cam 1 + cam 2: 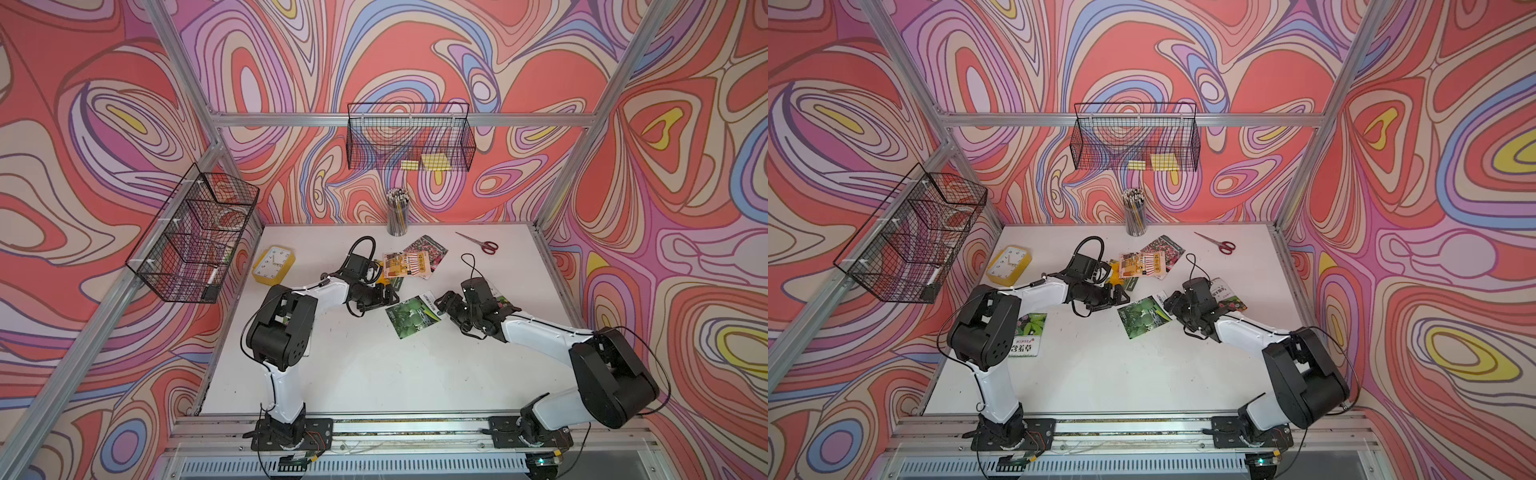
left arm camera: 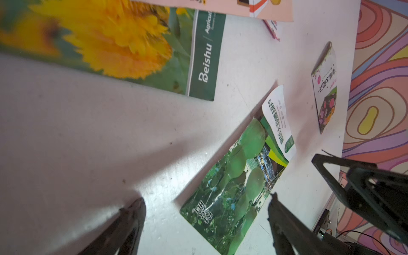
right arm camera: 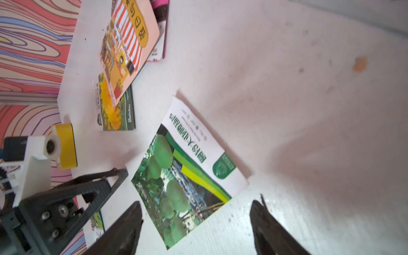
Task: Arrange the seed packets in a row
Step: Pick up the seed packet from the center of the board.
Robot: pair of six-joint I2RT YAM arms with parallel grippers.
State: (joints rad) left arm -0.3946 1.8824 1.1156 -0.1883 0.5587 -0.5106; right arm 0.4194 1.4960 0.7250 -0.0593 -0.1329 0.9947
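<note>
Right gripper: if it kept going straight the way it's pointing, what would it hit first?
Most likely the green gourd packet, lying flat on the table just ahead of the open right gripper. Depth is unclear, so bare table could come first.

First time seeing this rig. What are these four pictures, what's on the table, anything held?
Two robot arms, each ending in a two-finger gripper. The two wide pictures come from one overhead stereo camera; the close-ups from a camera on each wrist. On the white table lie seed packets, among them a gourd packet, a sunflower packet and a shopfront packet, plus a yellow clock, red scissors and a pencil cup. The left gripper and right gripper flank the gourd packet, both open; nothing is held.
</note>
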